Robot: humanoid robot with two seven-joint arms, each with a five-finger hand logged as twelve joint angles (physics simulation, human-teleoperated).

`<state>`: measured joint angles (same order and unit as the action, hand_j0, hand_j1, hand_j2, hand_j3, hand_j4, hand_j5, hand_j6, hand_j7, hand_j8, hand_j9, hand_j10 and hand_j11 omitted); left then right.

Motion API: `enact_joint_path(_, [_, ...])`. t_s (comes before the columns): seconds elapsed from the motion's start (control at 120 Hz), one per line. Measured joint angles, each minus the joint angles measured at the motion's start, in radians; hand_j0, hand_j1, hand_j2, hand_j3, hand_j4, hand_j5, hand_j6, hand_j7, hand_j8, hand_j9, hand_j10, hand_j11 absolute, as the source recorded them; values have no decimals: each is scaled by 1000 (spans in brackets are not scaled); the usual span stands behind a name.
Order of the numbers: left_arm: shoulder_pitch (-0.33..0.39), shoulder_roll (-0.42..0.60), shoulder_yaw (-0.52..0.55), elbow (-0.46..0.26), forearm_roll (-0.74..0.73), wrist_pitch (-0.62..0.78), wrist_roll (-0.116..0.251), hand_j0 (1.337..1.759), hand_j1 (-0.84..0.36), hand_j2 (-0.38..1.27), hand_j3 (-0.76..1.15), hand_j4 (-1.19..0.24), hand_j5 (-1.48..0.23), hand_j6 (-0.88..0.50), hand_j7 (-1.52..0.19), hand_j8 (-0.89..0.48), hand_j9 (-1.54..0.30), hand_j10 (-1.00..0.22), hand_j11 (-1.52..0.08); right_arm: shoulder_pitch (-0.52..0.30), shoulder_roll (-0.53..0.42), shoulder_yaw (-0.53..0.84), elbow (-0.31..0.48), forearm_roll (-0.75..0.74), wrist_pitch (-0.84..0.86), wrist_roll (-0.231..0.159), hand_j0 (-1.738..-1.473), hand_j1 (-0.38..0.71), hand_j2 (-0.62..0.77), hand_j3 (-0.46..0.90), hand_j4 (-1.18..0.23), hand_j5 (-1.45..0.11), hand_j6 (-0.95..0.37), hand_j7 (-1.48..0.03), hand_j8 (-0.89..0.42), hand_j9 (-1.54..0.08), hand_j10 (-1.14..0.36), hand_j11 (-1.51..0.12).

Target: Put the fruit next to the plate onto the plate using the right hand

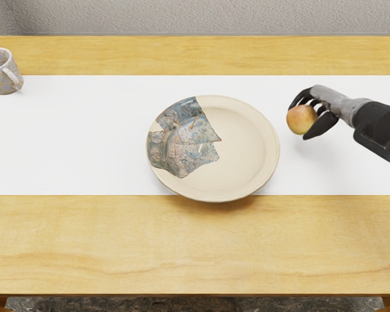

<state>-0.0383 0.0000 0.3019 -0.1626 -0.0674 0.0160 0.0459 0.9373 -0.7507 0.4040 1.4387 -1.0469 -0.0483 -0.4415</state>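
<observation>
A round yellow-red fruit (pixel 301 119), like a small apple, is just right of the plate, over the white runner. My right hand (pixel 312 110) comes in from the right edge and its dark fingers curl around the fruit from above and behind. The cream plate (pixel 247 149) lies in the middle of the table, with a blue-grey patterned patch on its left half. Nothing lies on the plate. A narrow gap separates the fruit from the plate's right rim. The left arm does not show.
A white runner (pixel 71 136) crosses the wooden table (pixel 182 247) from left to right under the plate. A patterned mug (pixel 2 71) stands at the far left edge.
</observation>
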Motion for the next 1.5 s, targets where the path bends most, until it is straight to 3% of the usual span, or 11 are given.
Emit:
enact_joint_path(0.242, [0, 0, 0, 0, 0, 0, 0, 1658, 69, 47, 0, -234, -304, -234, -304, -234, -304, -234, -304, 10, 29, 18, 92, 13, 0, 8, -1655, 154, 80, 1, -532, -839, -396, -797, -386, -853, -577, -857])
enact_joint_path(0.475, [0, 0, 0, 0, 0, 0, 0, 1658, 69, 47, 0, -234, -304, -234, -304, -234, -304, -234, -304, 18, 94, 34, 124, 16, 0, 8, -1658, 167, 192, 3, -566, -838, -413, -796, -421, -864, -568, -870])
enact_joint_path(0.917, [0, 0, 0, 0, 0, 0, 0, 1658, 69, 47, 0, -234, -304, -234, -304, -234, -304, -234, -304, -21, 141, 30, 172, 16, -1, 9, -1657, 181, 146, 1, -570, -797, -386, -779, -402, -830, -567, -836])
enact_joint_path(0.967, [0, 0, 0, 0, 0, 0, 0, 1658, 69, 47, 0, -234, -304, -234, -304, -234, -304, -234, -304, -25, 146, 30, 174, 14, -3, 8, -1657, 162, 113, 0, -534, -738, -379, -723, -397, -767, -530, -771])
enact_joint_path(1.083, [0, 0, 0, 0, 0, -1, 0, 1658, 69, 47, 0, -234, -304, -234, -304, -234, -304, -234, -304, -29, 161, 35, 176, 10, -14, 2, -1658, -32, 60, 0, -326, -449, -239, -440, -249, -465, -324, -468])
enact_joint_path(1.217, [0, 0, 0, 0, 0, 0, 0, 1658, 69, 47, 0, -234, -304, -234, -304, -234, -304, -234, -304, -29, 141, 58, 176, 20, -8, 5, -1658, -158, 28, 0, -193, -262, -148, -258, -153, -271, -191, -272])
enact_joint_path(1.35, [0, 0, 0, -1, 0, -1, 0, 1658, 69, 47, 0, -234, -304, -234, -304, -234, -304, -234, -304, -28, 14, 190, 113, 246, 273, 121, -1658, -227, 12, 0, -121, -162, -99, -159, -101, -166, -120, -167])
enact_joint_path(1.5, [1, 0, 0, -25, 1, -7, 0, 1658, 69, 47, 0, -234, -304, -234, -304, -234, -304, -234, -304, -29, -122, 300, -52, 478, 565, 222, -1658, -266, 2, 0, -80, -106, -70, -104, -71, -108, -80, -108])
